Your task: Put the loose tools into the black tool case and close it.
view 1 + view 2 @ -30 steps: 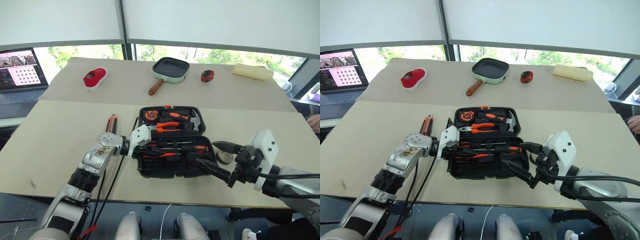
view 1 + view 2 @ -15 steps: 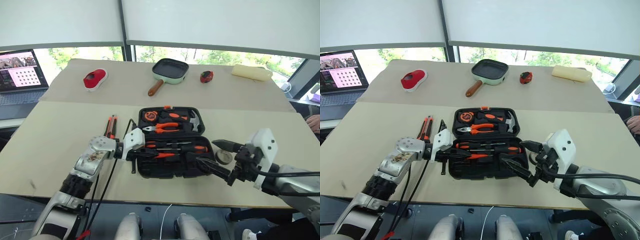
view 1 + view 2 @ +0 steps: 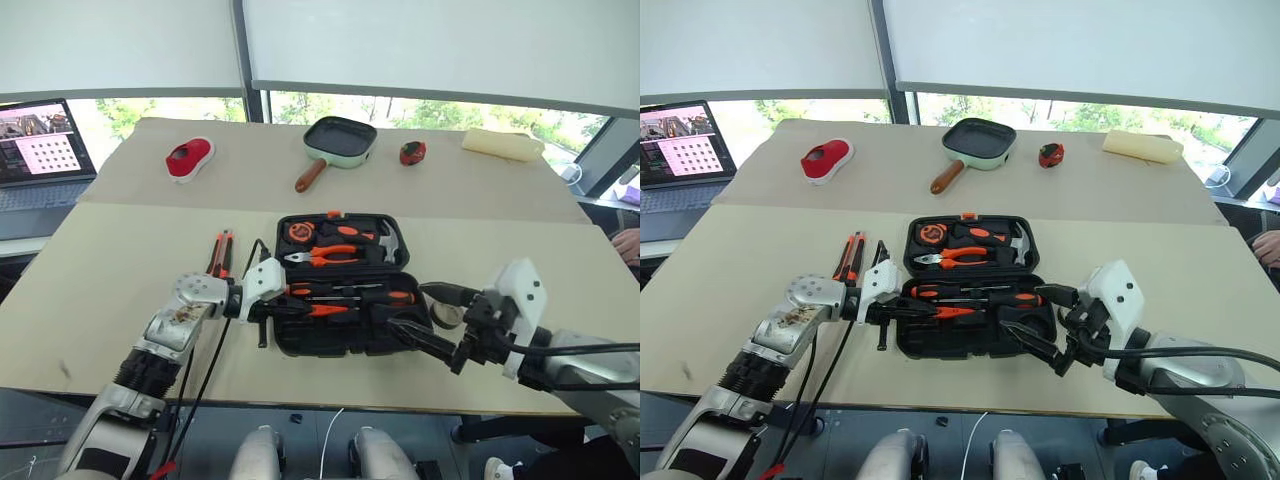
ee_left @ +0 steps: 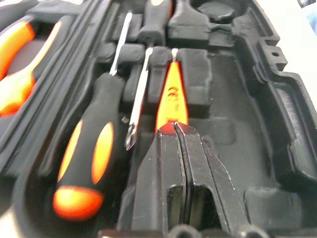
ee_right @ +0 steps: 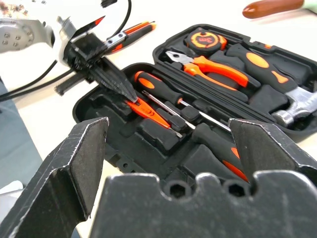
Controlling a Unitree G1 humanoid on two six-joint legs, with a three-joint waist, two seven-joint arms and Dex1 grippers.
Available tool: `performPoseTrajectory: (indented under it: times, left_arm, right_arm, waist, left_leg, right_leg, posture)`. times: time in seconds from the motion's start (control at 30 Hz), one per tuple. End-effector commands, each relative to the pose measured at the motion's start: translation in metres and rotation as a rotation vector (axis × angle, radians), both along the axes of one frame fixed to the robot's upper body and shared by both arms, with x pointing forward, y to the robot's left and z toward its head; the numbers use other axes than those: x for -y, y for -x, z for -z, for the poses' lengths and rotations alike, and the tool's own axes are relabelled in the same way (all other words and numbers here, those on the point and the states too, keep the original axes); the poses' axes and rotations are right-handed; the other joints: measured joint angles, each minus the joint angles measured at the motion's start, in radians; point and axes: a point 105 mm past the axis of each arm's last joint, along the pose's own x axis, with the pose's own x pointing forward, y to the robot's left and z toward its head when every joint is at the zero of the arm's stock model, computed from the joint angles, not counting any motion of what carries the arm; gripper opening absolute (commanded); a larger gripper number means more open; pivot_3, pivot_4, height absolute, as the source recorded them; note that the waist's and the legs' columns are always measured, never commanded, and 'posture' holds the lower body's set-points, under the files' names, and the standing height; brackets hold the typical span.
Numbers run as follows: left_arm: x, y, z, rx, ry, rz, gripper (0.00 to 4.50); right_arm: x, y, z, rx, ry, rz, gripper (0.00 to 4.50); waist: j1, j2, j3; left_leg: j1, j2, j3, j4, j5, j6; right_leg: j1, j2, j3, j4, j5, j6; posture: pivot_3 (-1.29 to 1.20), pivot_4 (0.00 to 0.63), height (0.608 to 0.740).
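Two tan tabletops, laptop at left, window blinds behind.

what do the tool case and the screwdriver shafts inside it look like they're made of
The black tool case looks like moulded matte plastic: dull black, with shaped tool slots. The screwdriver shafts look like bare polished steel: thin, silvery, with bright highlights. The exact grade of either cannot be told.
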Motion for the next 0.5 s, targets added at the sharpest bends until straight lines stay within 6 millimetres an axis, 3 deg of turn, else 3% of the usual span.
performPoseTrajectory:
  times: [0.03, 0.13, 0.3, 0.37, 0.5]
  left_arm:
    - [-0.049, 0.01, -0.036, -0.001, 0.051, -0.177, 0.75]
    - [-0.083, 0.022, -0.045, -0.001, 0.048, -0.337, 1.83]
    - [-0.157, 0.053, -0.048, -0.007, 0.021, -0.695, 3.67]
    - [-0.172, 0.065, -0.046, -0.019, 0.006, -0.773, 4.43]
    - [-0.174, 0.071, -0.043, -0.043, -0.057, -0.826, 4.48]
  right_arm:
    - [-0.01, -0.001, -0.017, 0.091, 0.031, -0.108, 4.5]
    - [-0.015, -0.003, -0.021, 0.098, 0.028, -0.169, 4.5]
    - [-0.027, -0.005, -0.025, 0.087, 0.014, -0.293, 4.5]
    - [-0.03, -0.007, -0.025, 0.084, 0.013, -0.322, 4.5]
    - [-0.034, -0.014, -0.023, 0.087, 0.021, -0.361, 4.5]
  waist:
    - [-0.014, -0.001, 0.002]
    - [-0.017, -0.002, 0.005]
    - [-0.014, -0.006, 0.009]
    - [-0.013, -0.01, 0.012]
    - [0.012, -0.011, 0.013]
  left_leg:
    - [0.0, 0.0, 0.0, -0.001, 0.0, 0.0]
    - [-0.007, 0.003, 0.0, -0.002, 0.0, 0.0]
    - [-0.008, 0.002, 0.001, -0.002, 0.0, 0.0]
    - [-0.008, 0.002, 0.0, -0.002, 0.0, 0.0]
    - [-0.008, 0.002, 0.001, -0.002, 0.0, -0.001]
  right_leg:
    - [-0.001, 0.0, 0.0, 0.0, 0.0, 0.0]
    - [-0.009, 0.001, 0.0, 0.001, 0.001, -0.002]
    - [-0.01, -0.002, 0.0, 0.0, 0.001, -0.002]
    - [-0.01, -0.002, -0.001, 0.0, 0.001, -0.002]
    - [-0.011, -0.004, -0.002, 0.0, 0.001, -0.003]
  posture:
    - [0.0, 0.15, 0.74]
    - [0.0, 0.15, 0.74]
    - [0.0, 0.15, 0.74]
    - [0.0, 0.15, 0.74]
    - [0.0, 0.15, 0.74]
